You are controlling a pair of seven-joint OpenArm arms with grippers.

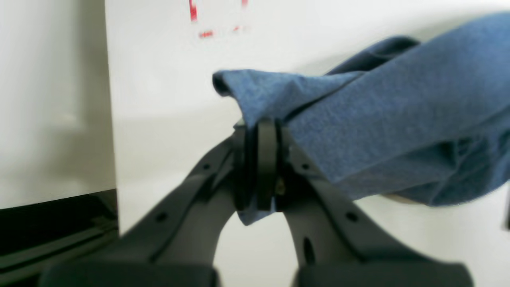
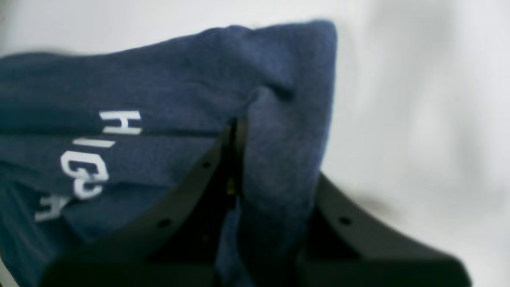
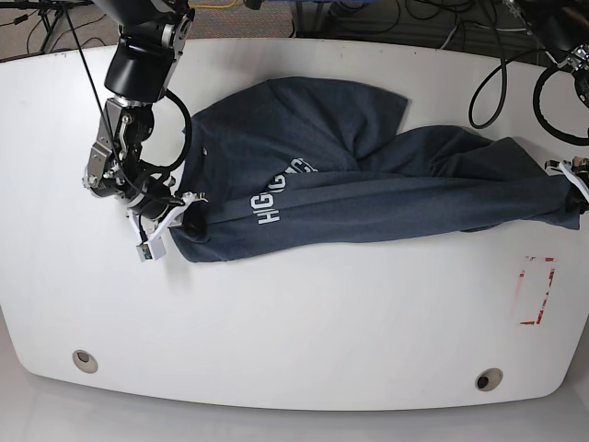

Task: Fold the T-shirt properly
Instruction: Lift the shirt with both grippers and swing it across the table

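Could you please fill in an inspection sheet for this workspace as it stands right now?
Surface: white table, with red tape marks near one end and two round holes along the near edge.
Job's things: navy T-shirt, stretched lengthwise between both arms, white lettering facing up, one sleeve spread toward the far edge.
Clutter: nothing seen on the table apart from the shirt.
Grippers: left gripper shut on a pinch of the T-shirt's edge; right gripper shut on the T-shirt's other end, beside the lettering.
Cables: black cables looping over the far table edge near the left arm.
Surroundings: floor behind the table with more wiring.
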